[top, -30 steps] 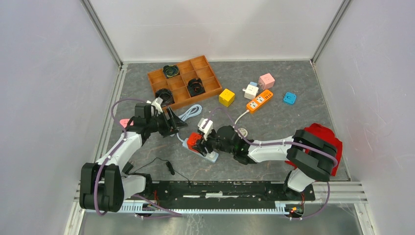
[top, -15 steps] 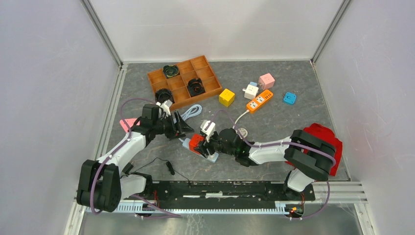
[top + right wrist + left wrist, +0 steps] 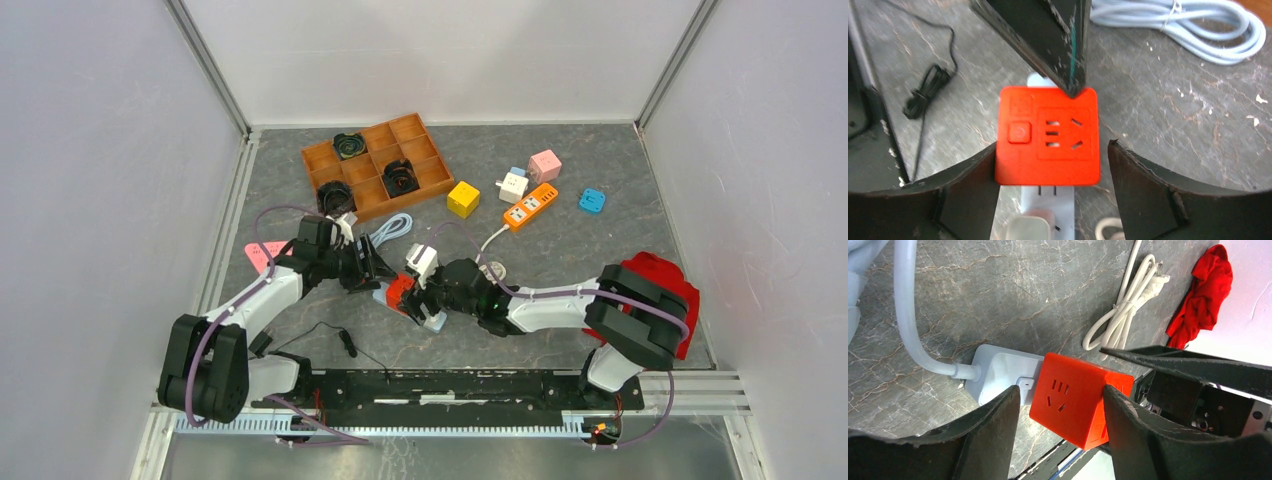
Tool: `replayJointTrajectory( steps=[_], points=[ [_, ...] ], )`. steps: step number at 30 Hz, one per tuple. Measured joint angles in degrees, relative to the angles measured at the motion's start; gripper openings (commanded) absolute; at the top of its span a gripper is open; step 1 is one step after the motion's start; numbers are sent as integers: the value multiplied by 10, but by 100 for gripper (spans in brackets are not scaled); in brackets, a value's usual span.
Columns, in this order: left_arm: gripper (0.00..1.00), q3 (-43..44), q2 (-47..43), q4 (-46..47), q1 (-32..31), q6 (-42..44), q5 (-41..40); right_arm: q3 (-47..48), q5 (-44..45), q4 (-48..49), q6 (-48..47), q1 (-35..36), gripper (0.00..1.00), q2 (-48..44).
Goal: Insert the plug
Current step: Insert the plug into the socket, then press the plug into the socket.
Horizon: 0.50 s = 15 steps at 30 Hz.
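left gripper centre-left, jaws open wide either side of red plug cube, cube mid-frame sitting on white strip, right gripper also straddling cube, one pad touching, slight gap at other

Grey marbled counter, scattered with plug gear

Wooden tray upper left of centre; yellow, white and pink cubes, orange strip and blue adapter to its right. Red cloth far right, pink card left, pale coiled cable and white power strip centre, black cord below.
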Motion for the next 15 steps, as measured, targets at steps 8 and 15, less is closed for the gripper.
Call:
replayJointTrajectory(
  steps=[8,15],
  points=[
    [68,9,1,-9,0,0,-5,24,9,-119,0,-2,94,-26],
    [65,22,1,-12,0,0,-14,61,11,-148,5,-2,70,-70]
  ],
)
